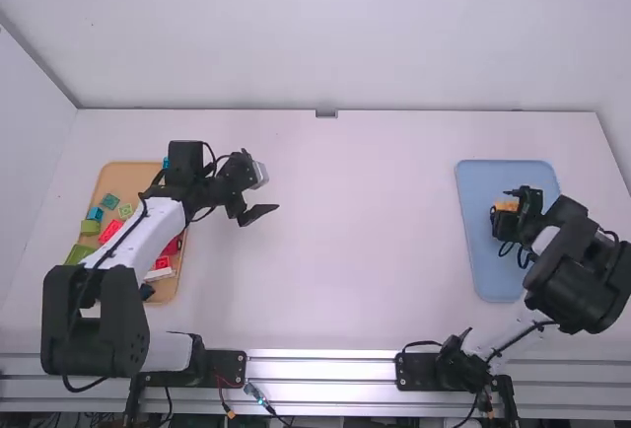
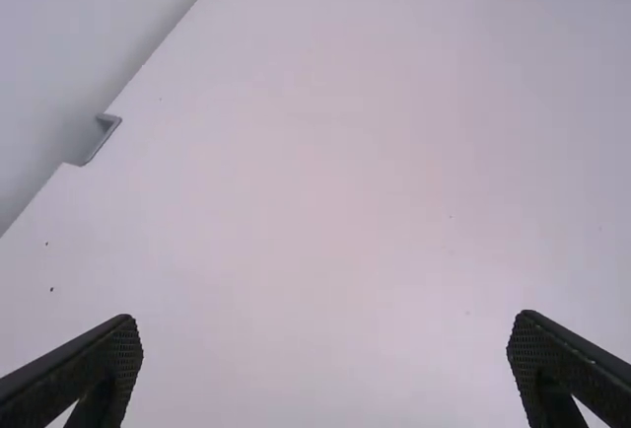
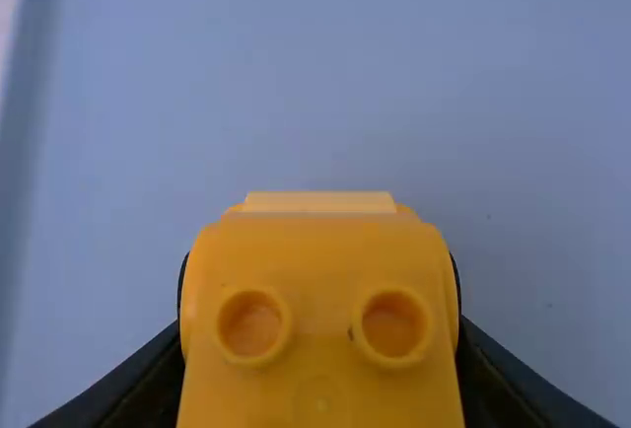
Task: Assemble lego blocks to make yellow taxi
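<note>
In the high view my left gripper (image 1: 258, 197) is over the table just right of the orange tray, fingers spread with nothing between them. The left wrist view has the same gripper (image 2: 325, 369) wide open above bare white table. At the right, my right gripper (image 1: 505, 213) is over the blue tray (image 1: 478, 177), opening around an orange-yellow block (image 1: 506, 206). In the right wrist view that gripper (image 3: 320, 334) has a finger on either side of the yellow block (image 3: 320, 270); two round hollow studs face the camera. Whether the block touches the tray I cannot tell.
An orange tray (image 1: 124, 174) at the left holds several loose blocks, among them a green block (image 1: 91, 227), a red block (image 1: 110, 232) and a teal block (image 1: 109, 200); the left arm covers part of it. A small grey bracket (image 1: 326, 113) sits at the table's back edge.
</note>
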Robot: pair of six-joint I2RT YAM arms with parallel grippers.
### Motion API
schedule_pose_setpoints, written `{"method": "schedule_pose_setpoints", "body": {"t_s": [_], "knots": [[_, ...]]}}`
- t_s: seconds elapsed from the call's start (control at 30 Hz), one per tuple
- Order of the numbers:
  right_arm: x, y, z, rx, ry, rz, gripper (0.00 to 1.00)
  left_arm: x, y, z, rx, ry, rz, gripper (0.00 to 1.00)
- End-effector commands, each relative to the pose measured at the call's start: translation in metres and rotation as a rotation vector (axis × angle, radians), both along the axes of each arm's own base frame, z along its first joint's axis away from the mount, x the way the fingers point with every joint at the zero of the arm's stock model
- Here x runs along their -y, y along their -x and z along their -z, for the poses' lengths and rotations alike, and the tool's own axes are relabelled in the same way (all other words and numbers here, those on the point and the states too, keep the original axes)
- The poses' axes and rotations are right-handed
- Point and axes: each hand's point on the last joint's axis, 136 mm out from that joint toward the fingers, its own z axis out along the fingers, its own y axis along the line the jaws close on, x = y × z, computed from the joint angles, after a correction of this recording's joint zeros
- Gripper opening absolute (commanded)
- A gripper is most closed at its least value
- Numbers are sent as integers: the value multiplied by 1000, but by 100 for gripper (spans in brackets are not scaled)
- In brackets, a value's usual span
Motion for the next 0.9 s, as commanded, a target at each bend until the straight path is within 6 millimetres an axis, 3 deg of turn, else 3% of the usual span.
{"method": "schedule_pose_setpoints", "body": {"t_s": [0.0, 0.03, 0.07, 0.23, 0.37, 0.5, 0.8, 0.87], "knots": [[8, 2, 5, -35, 5, 96, 77, -3, -5, 0, -97, 62, -97, 99], [7, 1, 5, -40, 6, 103, 84, -5, -8, 0, -111, 68, -128, 99], [9, 1, 5, -42, 6, 119, 98, -8, -13, 0, -131, 73, -180, 99], [-3, -6, -7, -38, 6, 92, 99, -38, -43, 5, -201, 65, -546, 99], [-22, -13, -42, -24, -3, 70, 99, -46, -47, -1, -172, 20, -692, 99], [-45, -22, -90, 17, 13, 16, 99, -40, -42, -26, -89, 0, -707, 99], [-112, -25, -228, 295, 125, -140, 99, -44, -16, -96, 71, 66, -722, 99], [-116, -24, -230, 307, 126, -134, 97, -52, -16, -98, 82, 78, -759, 97]]}}
